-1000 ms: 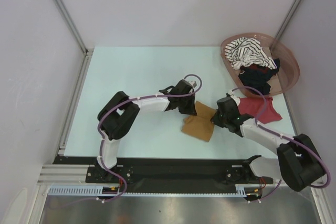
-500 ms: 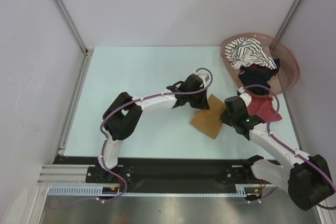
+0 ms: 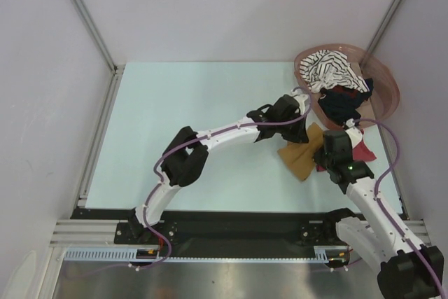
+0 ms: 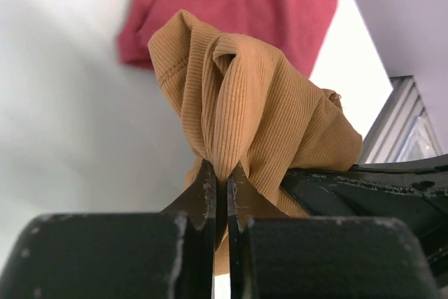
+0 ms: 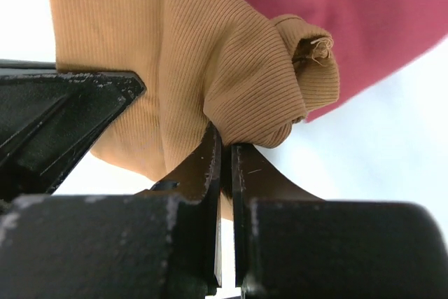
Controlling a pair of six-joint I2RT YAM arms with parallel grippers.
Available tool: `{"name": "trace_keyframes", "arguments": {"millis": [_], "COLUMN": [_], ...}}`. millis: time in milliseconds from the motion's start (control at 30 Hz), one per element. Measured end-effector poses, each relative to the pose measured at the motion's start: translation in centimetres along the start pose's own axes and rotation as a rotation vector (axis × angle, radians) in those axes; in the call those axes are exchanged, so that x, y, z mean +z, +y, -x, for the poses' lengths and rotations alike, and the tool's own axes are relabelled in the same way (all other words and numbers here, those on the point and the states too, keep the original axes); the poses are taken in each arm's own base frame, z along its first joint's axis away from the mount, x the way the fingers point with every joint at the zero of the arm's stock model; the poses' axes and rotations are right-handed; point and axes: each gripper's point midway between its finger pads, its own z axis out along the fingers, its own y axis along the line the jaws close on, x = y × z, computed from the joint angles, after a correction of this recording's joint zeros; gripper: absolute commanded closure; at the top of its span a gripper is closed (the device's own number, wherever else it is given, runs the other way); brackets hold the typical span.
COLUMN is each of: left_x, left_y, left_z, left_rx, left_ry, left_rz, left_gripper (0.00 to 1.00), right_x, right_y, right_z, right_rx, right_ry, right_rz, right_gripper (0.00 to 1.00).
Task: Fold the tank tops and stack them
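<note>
Pale table (image 3: 196, 117) spreads below. Just short of the basket (image 3: 388, 92), the right gripper (image 5: 224, 141) pinches the mustard top (image 3: 301, 155), and the left gripper (image 4: 218, 173) is clamped on its far side. The red top (image 3: 362, 150) lies beside it. The black top (image 3: 339, 103) and striped top (image 3: 329, 71) sit in the basket.

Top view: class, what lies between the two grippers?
The mustard top spans it, pinched by left gripper and right gripper; the top view shows this.

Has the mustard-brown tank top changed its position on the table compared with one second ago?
Yes. The mustard-brown tank top has moved to the right, nearer the basket, and now reaches the dark red tank top.
</note>
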Motion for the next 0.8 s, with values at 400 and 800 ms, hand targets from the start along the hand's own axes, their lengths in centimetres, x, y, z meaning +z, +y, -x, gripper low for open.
{"name": "trace_keyframes", "arguments": {"millis": [400, 800], "left_x": [3.2, 7.4], "left_y": [-6.6, -6.5], "left_z": [2.9, 2.7], "left_rx": [0.063, 0.054], "left_ry": [-0.074, -0.130], "left_rz": [-0.150, -0.210], "left_gripper": [1.00, 1.00], "right_x": [-1.3, -1.2], "right_y": [-3.7, -5.8], "right_z": [4.3, 5.8], "right_rx": [0.103, 0.173], "right_ry": [-0.104, -0.134], "right_rz": [-0.093, -0.150], "right_gripper": [1.00, 1.00]}}
